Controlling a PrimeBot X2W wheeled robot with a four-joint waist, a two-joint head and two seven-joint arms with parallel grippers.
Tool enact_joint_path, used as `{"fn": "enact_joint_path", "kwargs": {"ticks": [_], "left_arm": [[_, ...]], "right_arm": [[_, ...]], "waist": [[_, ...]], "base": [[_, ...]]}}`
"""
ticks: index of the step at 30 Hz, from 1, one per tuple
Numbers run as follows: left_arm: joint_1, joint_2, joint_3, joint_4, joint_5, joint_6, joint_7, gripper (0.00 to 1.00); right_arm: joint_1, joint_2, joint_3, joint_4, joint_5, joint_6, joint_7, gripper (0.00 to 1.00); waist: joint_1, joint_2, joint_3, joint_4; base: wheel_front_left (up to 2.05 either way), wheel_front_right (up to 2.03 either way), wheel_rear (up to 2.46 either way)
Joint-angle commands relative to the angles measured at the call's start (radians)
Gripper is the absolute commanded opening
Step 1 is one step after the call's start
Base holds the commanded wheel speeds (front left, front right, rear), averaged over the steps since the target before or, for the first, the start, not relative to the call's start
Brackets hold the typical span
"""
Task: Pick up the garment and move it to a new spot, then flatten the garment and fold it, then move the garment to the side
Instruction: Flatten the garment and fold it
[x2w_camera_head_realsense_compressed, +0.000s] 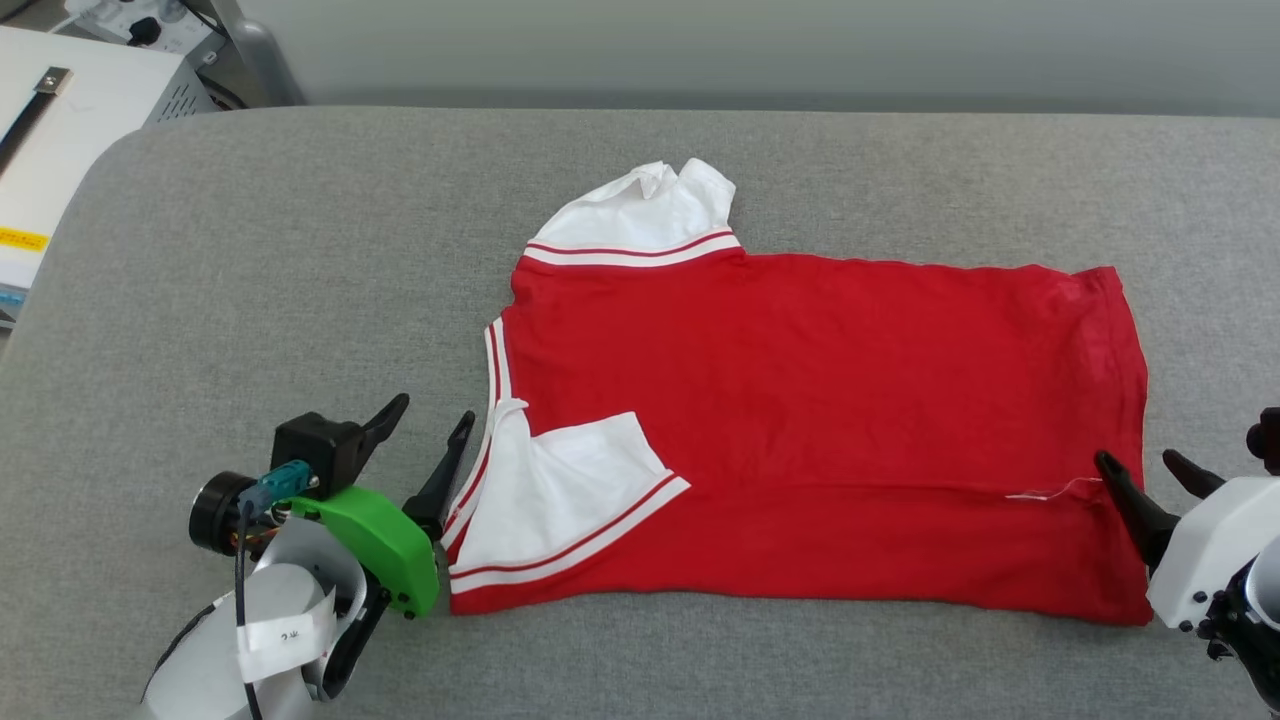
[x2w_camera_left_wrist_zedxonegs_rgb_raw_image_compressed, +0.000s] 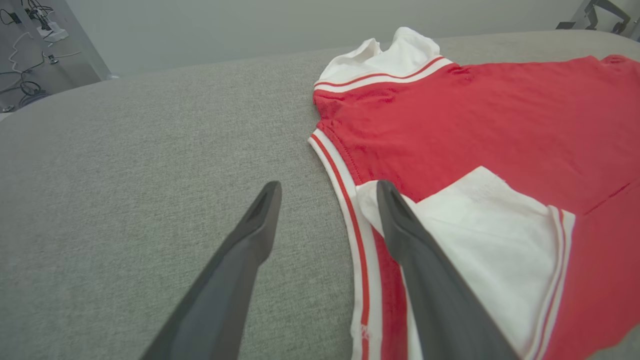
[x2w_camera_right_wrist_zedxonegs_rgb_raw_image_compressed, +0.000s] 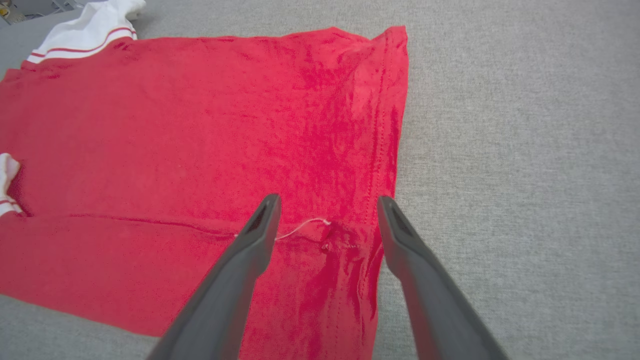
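So from where I'm standing the shirt (x2w_camera_head_realsense_compressed: 820, 400) is laid out flat on the grey padded table (x2w_camera_head_realsense_compressed: 300, 250), stretched lengthwise between the two grippers. The neck end is right at the left gripper (x2w_camera_head_realsense_compressed: 434, 408) and the bottom hem (x2w_camera_head_realsense_compressed: 1125, 350) is right at the right gripper (x2w_camera_head_realsense_compressed: 1135, 458). Both have their jaws standing wide apart with nothing in them. On the left one, one finger is over bare table and the other sits over the striped neck trim (x2w_camera_head_realsense_compressed: 495, 370). The right one straddles the hem, with a loose white thread (x2w_camera_head_realsense_compressed: 1050, 492) just ahead of its fingertips. Can't tell if any tip is actually touching the cloth. Progress-wise, I'd say it's been placed and smoothed, and the first fold looks done. The long edge nearest the grippers seems turned over onto the body, there's a crease running from one gripper across to the other, and the near sleeve (x2w_camera_head_realsense_compressed: 570, 480) is tucked in on top just past the left fingers. The far sleeve (x2w_camera_head_realsense_compressed: 650, 205) sticks out a bit bunched on the side away from both grippers, so my guess is that side gets folded in next. After that probably a fold across, then the whole bundle gets shifted to the side
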Motion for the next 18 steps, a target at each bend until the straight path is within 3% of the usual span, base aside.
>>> {"fn": "enact_joint_path", "kwargs": {"ticks": [1,10,18], "left_arm": [[0.027,-0.006,0.025,-0.013,-0.016,0.014,-0.012,1.0],[0.179,-0.015,0.145,-0.185,-0.065,0.07,-0.019,1.0],[0.31,0.001,0.122,-0.34,-0.124,0.121,0.098,1.0]], "right_arm": [[0.013,0.0,-0.002,-0.018,-0.01,-0.008,-0.018,1.0],[0.111,0.033,-0.046,-0.137,-0.083,-0.008,-0.032,1.0],[0.214,0.121,-0.126,-0.203,-0.164,-0.008,0.08,1.0]], "waist": [[-0.0001,0.0,-0.028,0.007],[-0.0001,0.0,-0.079,0.02],[-0.0001,0.0,-0.083,0.025]], "base": [[0.0,0.0,0.0],[0.0,0.0,0.0],[0.0,0.0,0.0]]}}
